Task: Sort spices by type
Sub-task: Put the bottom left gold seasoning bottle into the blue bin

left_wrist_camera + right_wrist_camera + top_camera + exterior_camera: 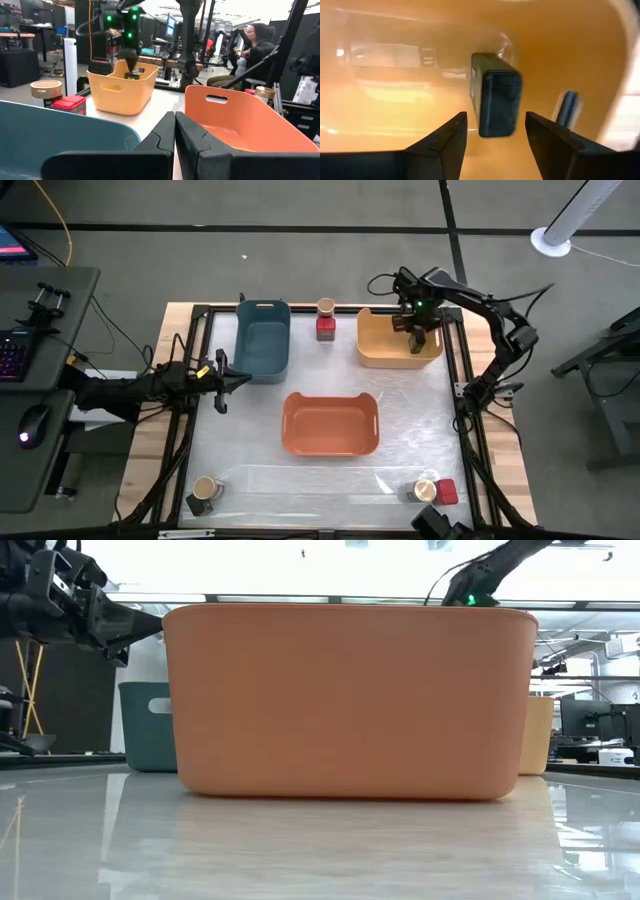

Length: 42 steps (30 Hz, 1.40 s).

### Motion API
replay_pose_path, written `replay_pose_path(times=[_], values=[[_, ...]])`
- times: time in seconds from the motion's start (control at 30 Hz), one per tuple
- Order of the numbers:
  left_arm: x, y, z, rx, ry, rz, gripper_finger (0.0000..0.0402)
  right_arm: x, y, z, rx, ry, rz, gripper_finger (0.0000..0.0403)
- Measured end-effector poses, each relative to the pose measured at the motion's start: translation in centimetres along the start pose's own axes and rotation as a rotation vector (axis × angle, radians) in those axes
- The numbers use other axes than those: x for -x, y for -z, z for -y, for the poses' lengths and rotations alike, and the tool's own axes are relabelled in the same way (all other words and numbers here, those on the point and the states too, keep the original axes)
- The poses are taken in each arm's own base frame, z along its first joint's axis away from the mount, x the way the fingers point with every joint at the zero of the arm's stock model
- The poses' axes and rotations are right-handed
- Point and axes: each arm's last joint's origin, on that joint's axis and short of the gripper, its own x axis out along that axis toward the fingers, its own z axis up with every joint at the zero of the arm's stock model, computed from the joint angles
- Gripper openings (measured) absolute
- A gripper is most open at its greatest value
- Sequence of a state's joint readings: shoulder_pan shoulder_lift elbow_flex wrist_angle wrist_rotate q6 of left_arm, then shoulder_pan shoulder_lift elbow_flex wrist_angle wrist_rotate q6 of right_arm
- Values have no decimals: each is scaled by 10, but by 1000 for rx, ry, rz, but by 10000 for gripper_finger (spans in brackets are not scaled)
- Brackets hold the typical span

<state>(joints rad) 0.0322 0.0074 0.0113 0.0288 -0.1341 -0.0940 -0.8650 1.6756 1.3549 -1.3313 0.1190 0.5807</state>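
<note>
Presently we find the right claw [496, 131] standing apart above a dark container [495, 95] lying inside the yellow bin [400, 345]. A careless lift could snag it and drag it out. The left claw [175, 132] waits pressed together beside the blue bin [263, 338].

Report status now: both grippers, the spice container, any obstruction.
Right gripper open over yellow bin, dark container free inside. Left gripper shut, idle by blue bin. Nothing in the way.

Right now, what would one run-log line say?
right claw: open over dark blocky spice container | in: yellow plastic bin | left claw: shut, waiting
</note>
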Motion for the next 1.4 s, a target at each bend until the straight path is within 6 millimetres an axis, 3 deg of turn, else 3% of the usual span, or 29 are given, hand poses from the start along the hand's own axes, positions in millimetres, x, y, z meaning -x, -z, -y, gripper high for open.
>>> replay_pose_path(times=[0.3, 0.43, 0.53, 0.73, 0.9, 1.17, 1.4], values=[[0, 0, 0, 0, 0, 0, 0, 85, 2, -15, 191, -55, 225, 198], [0, 0, 0, 0, 0, 0, 0, 120, 16, -37, 368, -195, 345, 198], [0, 0, 0, 0, 0, 0, 0, 135, 33, -61, 525, -338, 400, 199], [0, 0, 0, 0, 0, 0, 0, 131, 78, -118, 791, -574, 430, 199], [0, 0, 0, 0, 0, 0, 0, 122, 111, -150, 872, -705, 438, 199], [0, -3, 0, 12, 2, 32, 0, 131, 123, -165, 863, -819, 514, 199], [5, -30, 0, 412, -2, 328, 0, 135, 122, -168, 784, -870, 515, 199]])
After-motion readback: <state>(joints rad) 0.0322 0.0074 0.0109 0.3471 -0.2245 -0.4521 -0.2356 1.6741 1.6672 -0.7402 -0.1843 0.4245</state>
